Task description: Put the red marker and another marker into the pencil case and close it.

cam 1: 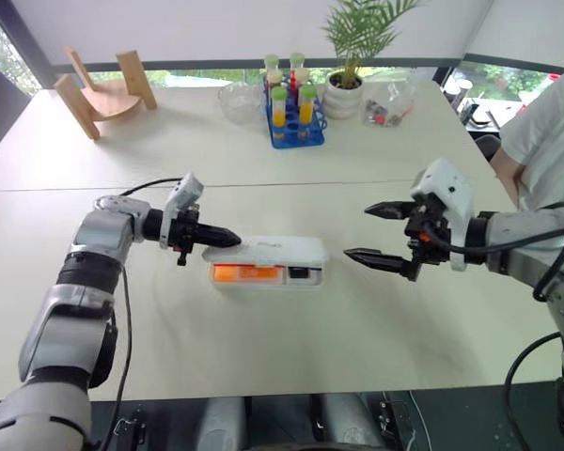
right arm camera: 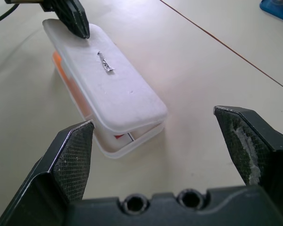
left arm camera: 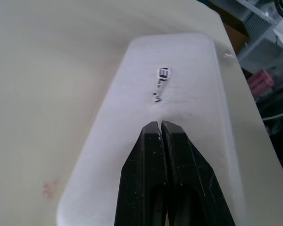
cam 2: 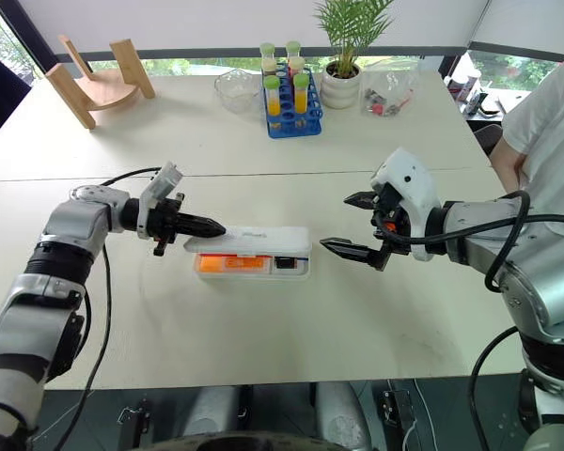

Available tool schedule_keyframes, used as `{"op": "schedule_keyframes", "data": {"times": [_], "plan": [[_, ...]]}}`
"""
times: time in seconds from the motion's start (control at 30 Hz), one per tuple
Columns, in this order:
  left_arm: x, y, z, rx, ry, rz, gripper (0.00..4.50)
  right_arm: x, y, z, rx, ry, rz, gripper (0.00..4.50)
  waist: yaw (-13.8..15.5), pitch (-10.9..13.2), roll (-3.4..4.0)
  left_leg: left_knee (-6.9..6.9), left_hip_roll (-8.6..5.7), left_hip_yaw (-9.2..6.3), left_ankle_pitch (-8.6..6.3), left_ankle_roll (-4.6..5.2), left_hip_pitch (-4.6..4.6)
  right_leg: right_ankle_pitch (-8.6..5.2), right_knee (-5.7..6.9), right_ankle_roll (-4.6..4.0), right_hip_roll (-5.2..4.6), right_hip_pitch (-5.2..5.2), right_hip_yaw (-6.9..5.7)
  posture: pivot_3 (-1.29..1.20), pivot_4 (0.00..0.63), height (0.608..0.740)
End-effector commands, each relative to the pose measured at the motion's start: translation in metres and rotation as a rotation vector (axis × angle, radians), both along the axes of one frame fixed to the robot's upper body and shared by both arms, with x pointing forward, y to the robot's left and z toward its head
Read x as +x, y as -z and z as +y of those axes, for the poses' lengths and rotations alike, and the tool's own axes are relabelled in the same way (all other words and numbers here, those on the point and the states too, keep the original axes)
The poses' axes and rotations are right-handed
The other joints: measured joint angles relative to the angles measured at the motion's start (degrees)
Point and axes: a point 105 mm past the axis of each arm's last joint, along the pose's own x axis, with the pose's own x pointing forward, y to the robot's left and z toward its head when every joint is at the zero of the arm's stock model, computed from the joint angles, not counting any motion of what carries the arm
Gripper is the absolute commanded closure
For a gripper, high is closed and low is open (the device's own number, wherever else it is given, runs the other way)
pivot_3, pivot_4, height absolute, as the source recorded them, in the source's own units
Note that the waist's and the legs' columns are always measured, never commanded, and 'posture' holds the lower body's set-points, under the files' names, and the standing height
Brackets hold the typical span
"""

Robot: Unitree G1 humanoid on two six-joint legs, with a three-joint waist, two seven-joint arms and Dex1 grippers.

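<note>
- Closing step in hand: the flat white translucent plastic pencil case (cam 1: 268,260) lies mid-desk between my two arms, lid down but not latched, by my read.
- My left hand (cam 1: 227,239) is pinched fully shut, holding nothing, tips resting on or just over the lid's left end. In the left wrist view the fingertips (left arm camera: 161,129) sit against the lid just short of the small black lettering (left arm camera: 162,84); I can't tell if they press.
- My right hand (cam 1: 374,235) is spread wide and empty, hovering just right of the case, apart from it.
- The chunky orange highlighter (cam 1: 248,273) is inside the case, seen through the near wall at the left end.
- Red marker: a dark patch (cam 1: 301,272) shows at the right end inside; the right wrist view adds a bit of red (right arm camera: 119,137) in the lid gap. Likely it, but too hidden to be sure.
- Next move, my guess: push down on the lid with the shut left tips until it snaps, maybe steady the right end with the right hand; the case may slide on the cream desk (cam 1: 376,348).
- View differences: the right wrist view shows the lid (right arm camera: 104,82) sitting slightly raised at the near right corner, gap visible; head views make it look nearly flat. Head views and the right wrist view give the highlighter's position.
</note>
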Motion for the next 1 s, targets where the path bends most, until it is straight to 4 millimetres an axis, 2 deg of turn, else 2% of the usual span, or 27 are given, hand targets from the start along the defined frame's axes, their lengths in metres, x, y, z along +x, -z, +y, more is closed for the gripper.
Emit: {"op": "schedule_keyframes", "data": {"times": [0.03, 0.13, 0.2, 0.27, 0.3, 0.33, 0.37, 0.47, 0.53, 0.6, 0.7, 0.8, 0.9, 1.0], "plan": [[-0.003, 0.016, -0.006, 0.072, -0.010, -0.029, 4.45, -0.007, -0.001, 0.003, -0.031, -0.034, -0.028, 0.00, 0.02, 0.00, 0.00, 0.00, 0.00, -0.01, 0.00, 0.00, 0.01, 0.00, 0.01, 0.00, 0.01, 0.00, 0.00, 0.00, 0.150, 0.740], [-0.007, 0.047, -0.009, 0.171, -0.054, -0.048, 4.45, -0.007, 0.007, 0.000, -0.061, -0.024, -0.021, 0.00, 0.07, -0.02, 0.00, 0.00, 0.00, 0.00, 0.00, 0.01, 0.02, 0.00, 0.00, 0.00, 0.01, 0.02, 0.00, 0.00, 0.150, 0.740], [-0.008, 0.070, -0.003, 0.269, -0.102, -0.062, 4.45, -0.006, 0.010, -0.001, -0.061, -0.016, -0.016, 0.00, 0.15, -0.17, 0.17, 0.01, 0.00, -0.01, 0.00, 0.00, 0.10, 0.00, -0.01, 0.00, -0.02, 0.11, 0.00, 0.00, 0.150, 0.740], [-0.010, 0.082, 0.004, 0.316, -0.128, -0.072, 4.45, -0.006, 0.012, -0.001, -0.065, -0.016, -0.016, 0.00, 0.20, -0.22, 0.26, 0.01, -0.03, 0.03, -0.01, 0.00, 0.49, 0.00, -0.02, 0.00, -0.07, 0.52, 0.01, 0.00, 0.150, 0.740], [-0.010, 0.081, 0.007, 0.310, -0.139, -0.086, 4.45, -0.005, 0.013, 0.000, -0.066, -0.016, -0.016, 0.00, 0.11, -0.25, 0.26, -0.01, -0.04, 0.04, -0.01, 0.02, 0.88, -0.02, -0.06, 0.00, -0.07, 0.90, 0.01, 0.00, 0.150, 0.740], [-0.009, 0.072, 0.007, 0.265, -0.160, -0.095, 4.45, -0.005, 0.014, 0.000, -0.063, -0.018, -0.015, 0.00, -0.02, -0.30, 0.27, -0.04, -0.02, 0.05, -0.03, 0.04, 1.18, -0.03, -0.11, -0.01, -0.06, 1.20, 0.01, 0.00, 0.150, 0.740], [-0.008, 0.054, 0.006, 0.184, -0.189, -0.099, 4.45, -0.005, 0.014, -0.001, -0.063, -0.020, -0.013, 0.00, -0.11, -0.30, 0.27, -0.07, 0.00, 0.08, -0.03, 0.04, 1.38, -0.15, -0.12, -0.21, -0.05, 1.38, 0.02, 0.00, 0.150, 0.740], [-0.011, 0.006, 0.008, 0.005, -0.252, -0.129, 4.45, -0.005, 0.015, -0.005, -0.052, -0.015, -0.004, 0.00, -0.54, -0.26, 0.20, -0.07, 0.08, 0.11, -0.03, 0.04, 1.38, -0.14, -0.09, -0.20, 0.03, 1.30, 0.08, 0.00, 0.150, 0.740], [-0.019, -0.018, 0.016, -0.045, -0.293, -0.150, 4.45, -0.005, 0.015, -0.009, -0.029, -0.008, 0.007, 0.00, -0.49, -0.23, 0.16, -0.07, 0.13, 0.09, -0.03, 0.04, 1.16, -0.03, -0.02, 0.00, 0.10, 1.03, 0.10, 0.00, 0.150, 0.740], [-0.031, -0.032, 0.025, -0.056, -0.333, -0.166, 4.45, -0.006, 0.018, -0.014, -0.006, 0.007, 0.027, 0.00, -0.31, -0.22, 0.14, -0.08, 0.14, 0.00, -0.03, 0.04, 0.87, -0.02, 0.07, 0.00, 0.13, 0.74, 0.08, 0.00, 0.150, 0.740], [-0.053, -0.044, 0.041, -0.061, -0.408, -0.167, 4.45, -0.007, 0.024, -0.027, 0.024, 0.037, 0.064, 0.00, -0.16, -0.22, 0.15, -0.21, 0.13, 0.04, -0.11, 0.17, 0.82, -0.12, -0.07, -0.01, 0.07, 0.71, 0.09, 0.00, 0.150, 0.740], [-0.075, -0.048, 0.060, -0.034, -0.500, -0.163, 4.45, -0.010, 0.033, -0.040, 0.029, 0.056, 0.096, 0.00, -0.09, -0.20, 0.15, -0.22, 0.10, 0.16, -0.28, 0.45, 0.81, -0.22, -0.18, 0.04, -0.08, 0.73, 0.12, 0.00, 0.150, 0.740], [-0.100, -0.044, 0.077, 0.004, -0.592, -0.144, 4.45, -0.015, 0.040, -0.047, 0.067, 0.038, 0.129, 0.00, -0.08, -0.17, 0.11, -0.21, 0.09, 0.18, -0.29, 0.45, 0.84, -0.22, -0.21, 0.04, -0.12, 0.76, 0.12, 0.00, 0.150, 0.740], [-0.123, -0.032, 0.083, 0.025, -0.658, -0.106, 4.45, -0.020, 0.050, -0.053, 0.084, 0.016, 0.168, 0.00, -0.09, -0.16, 0.11, -0.19, 0.09, 0.19, -0.29, 0.45, 0.99, -0.23, -0.21, 0.02, -0.11, 0.91, 0.12, 0.00, 0.150, 0.740]]}}
